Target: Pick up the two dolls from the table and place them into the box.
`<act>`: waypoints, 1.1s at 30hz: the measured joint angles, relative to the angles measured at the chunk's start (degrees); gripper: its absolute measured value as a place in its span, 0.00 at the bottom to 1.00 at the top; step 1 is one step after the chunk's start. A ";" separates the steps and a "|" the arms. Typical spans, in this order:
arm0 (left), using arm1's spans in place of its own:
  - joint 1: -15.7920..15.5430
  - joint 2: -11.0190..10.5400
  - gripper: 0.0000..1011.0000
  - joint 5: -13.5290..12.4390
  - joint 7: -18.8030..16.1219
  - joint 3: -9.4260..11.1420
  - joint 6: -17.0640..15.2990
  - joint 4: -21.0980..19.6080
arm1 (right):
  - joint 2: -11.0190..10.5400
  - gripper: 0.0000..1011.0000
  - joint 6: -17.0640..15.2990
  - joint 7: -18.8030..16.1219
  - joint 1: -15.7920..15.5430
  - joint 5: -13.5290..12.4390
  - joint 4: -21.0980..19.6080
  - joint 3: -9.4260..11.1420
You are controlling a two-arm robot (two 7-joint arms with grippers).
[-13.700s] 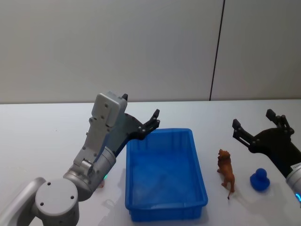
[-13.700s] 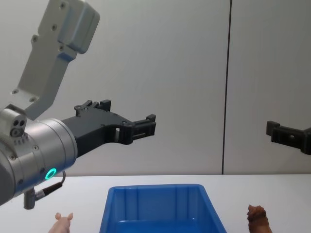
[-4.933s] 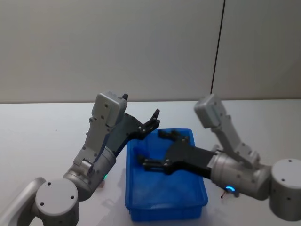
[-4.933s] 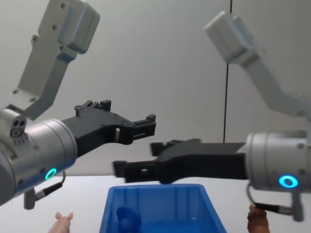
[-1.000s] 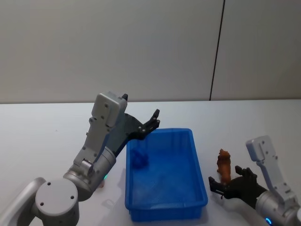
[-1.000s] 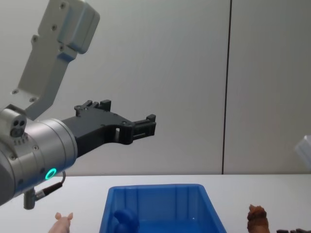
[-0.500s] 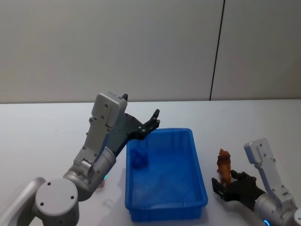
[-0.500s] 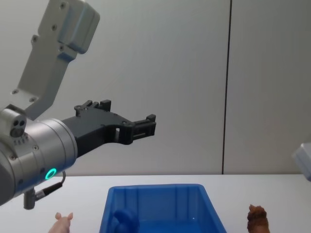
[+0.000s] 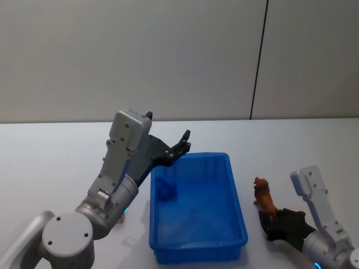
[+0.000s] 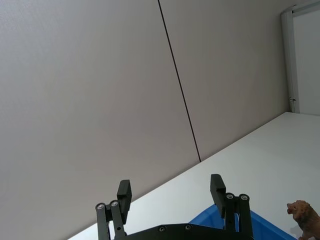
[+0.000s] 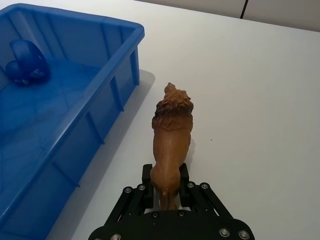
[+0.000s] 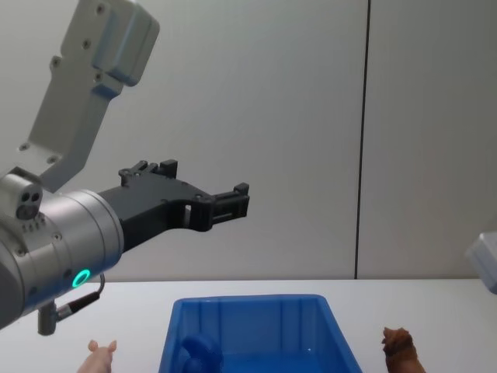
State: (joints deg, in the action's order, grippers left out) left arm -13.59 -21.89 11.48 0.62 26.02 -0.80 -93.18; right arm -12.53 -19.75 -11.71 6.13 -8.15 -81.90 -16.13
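Right gripper [image 11: 164, 185]: jaws clamped on hindquarters of brown plastic lion doll [image 11: 171, 132], just right of bright blue plastic box [image 11: 75, 12]. Left gripper [image 10: 170, 189] hangs over box's far left corner, jaws wide.

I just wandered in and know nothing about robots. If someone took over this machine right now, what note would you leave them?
Left gripper: open, idle, raised near the far left corner of the box.
Right gripper: shut on the hindquarters of the brown lion doll, over the table just right of the box.
Done: the blue duck doll lies inside the box.
Left to do: carry the lion over the rim and release it inside.
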 joint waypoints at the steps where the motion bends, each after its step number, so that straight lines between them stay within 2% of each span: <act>1: 0.00 0.00 0.99 0.00 0.00 0.00 0.00 0.00 | 0.00 0.26 0.00 0.01 0.00 0.00 0.01 -0.01; 7: 0.00 0.00 0.99 0.00 0.00 0.00 0.00 0.00 | 0.02 0.26 0.15 0.01 0.04 0.01 0.05 -0.01; 14: 0.00 0.00 0.99 0.00 0.00 0.00 0.00 0.00 | -0.04 0.26 1.83 -0.01 0.26 -0.21 -0.11 0.29; 26: 0.00 0.00 0.99 0.00 0.00 0.00 0.00 0.00 | -0.38 0.26 7.09 -0.23 1.23 -0.26 -2.04 1.18; 33: 0.00 0.00 0.99 0.00 0.00 0.00 0.00 0.00 | -0.48 0.26 10.15 -2.32 2.42 -0.19 -3.61 1.62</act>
State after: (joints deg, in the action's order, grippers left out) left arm -13.58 -21.89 11.48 0.63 26.03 -0.80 -93.18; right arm -13.01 -9.60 -14.02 8.56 -8.34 -85.51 -14.52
